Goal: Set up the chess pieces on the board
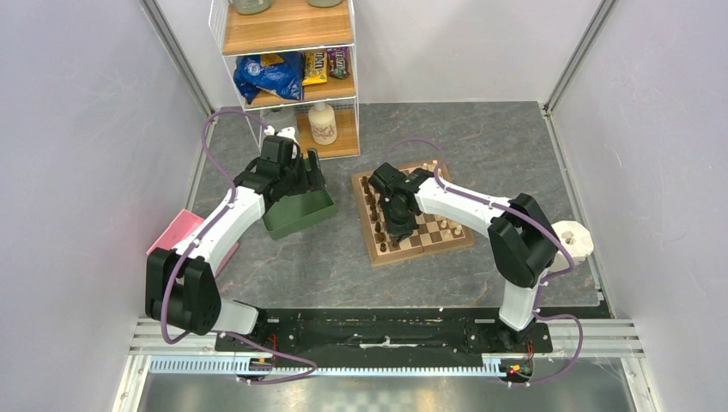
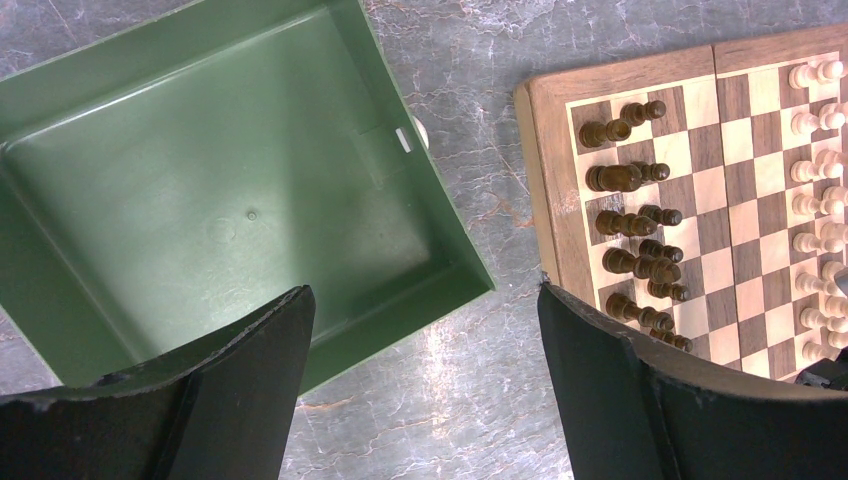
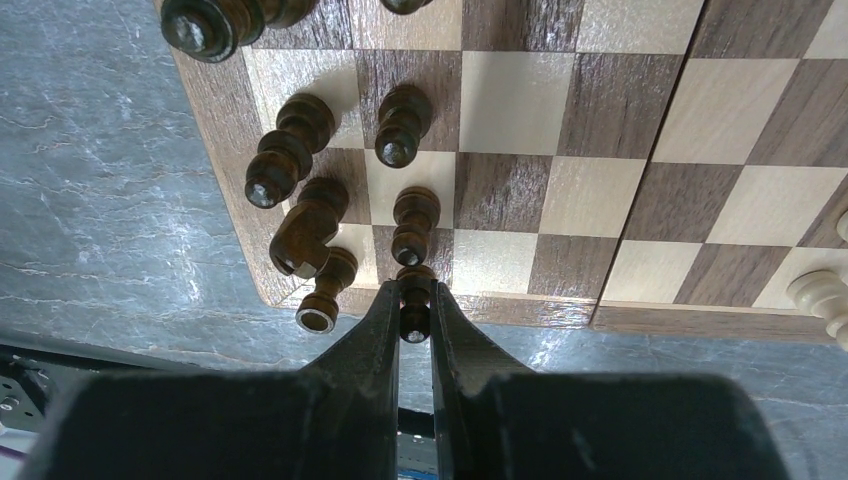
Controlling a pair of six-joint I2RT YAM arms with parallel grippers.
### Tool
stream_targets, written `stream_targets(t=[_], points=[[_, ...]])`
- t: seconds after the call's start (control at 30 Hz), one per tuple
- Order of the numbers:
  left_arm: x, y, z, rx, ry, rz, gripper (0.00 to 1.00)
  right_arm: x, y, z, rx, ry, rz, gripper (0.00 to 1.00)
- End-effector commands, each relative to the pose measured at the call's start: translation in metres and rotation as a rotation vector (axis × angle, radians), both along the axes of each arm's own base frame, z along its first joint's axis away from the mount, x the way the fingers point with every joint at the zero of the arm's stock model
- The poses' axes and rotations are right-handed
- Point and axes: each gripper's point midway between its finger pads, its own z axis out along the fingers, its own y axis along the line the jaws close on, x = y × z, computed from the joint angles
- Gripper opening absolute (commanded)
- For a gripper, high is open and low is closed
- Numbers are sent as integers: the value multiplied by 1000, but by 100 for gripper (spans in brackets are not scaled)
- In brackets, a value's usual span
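Note:
The board (image 1: 379, 254) lies right of centre on the grey table. Dark chess pieces (image 2: 630, 225) stand in two rows along its left side, and cream chess pieces (image 2: 815, 180) line its right side. My right gripper (image 3: 415, 290) is shut on a dark pawn (image 3: 414, 320) at the board's near left corner, beside a dark knight (image 3: 305, 235) and other dark pieces (image 3: 290, 150). In the top view the right gripper (image 1: 397, 230) points down over that corner. My left gripper (image 2: 425, 290) hangs open and holds nothing, over the near right corner of an empty green tray (image 2: 220, 190).
The green tray (image 1: 296, 215) sits left of the board. A wire shelf (image 1: 292, 51) with snack bags and a bottle (image 1: 323, 123) stands at the back. A pink object (image 1: 176, 232) lies at the left wall, and a white roll (image 1: 573, 239) sits near the right wall.

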Motion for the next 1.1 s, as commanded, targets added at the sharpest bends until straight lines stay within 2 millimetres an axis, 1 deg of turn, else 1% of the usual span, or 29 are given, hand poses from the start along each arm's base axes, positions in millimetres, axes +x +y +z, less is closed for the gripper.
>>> stream_targets(t=[0.0, 0.27, 0.43, 0.5, 0.67, 0.73, 0.8, 0.83, 0.93, 1.0, 1.07], points=[[8, -3, 11, -36, -33, 12, 89, -3, 4, 1, 4, 15, 5, 14], [8, -4, 10, -36, -30, 11, 89, -4, 5, -3, -1, 25, 13, 16], [8, -4, 11, -35, -32, 11, 89, -5, 8, -4, 5, 36, 25, 21], [8, -4, 10, -35, -31, 12, 89, -5, 8, -3, 7, 33, 26, 24], [8, -4, 10, -37, -30, 12, 89, -1, 7, 6, 7, 8, 27, 32], [9, -4, 11, -37, -32, 11, 89, 2, 3, 13, -6, -16, 23, 34], [9, -4, 10, -37, -31, 12, 89, 7, -1, 25, -17, -55, 23, 38], [8, -4, 10, -37, -31, 12, 89, 11, -4, 31, -25, -80, 19, 41], [9, -4, 11, -37, -34, 15, 89, 23, -12, 56, -27, -162, 6, 48], [9, -3, 11, -37, -35, 16, 89, 35, -24, 72, -33, -223, -24, 54], [9, -2, 13, -35, -41, 20, 91, 48, -41, 86, -45, -278, -76, 61]])
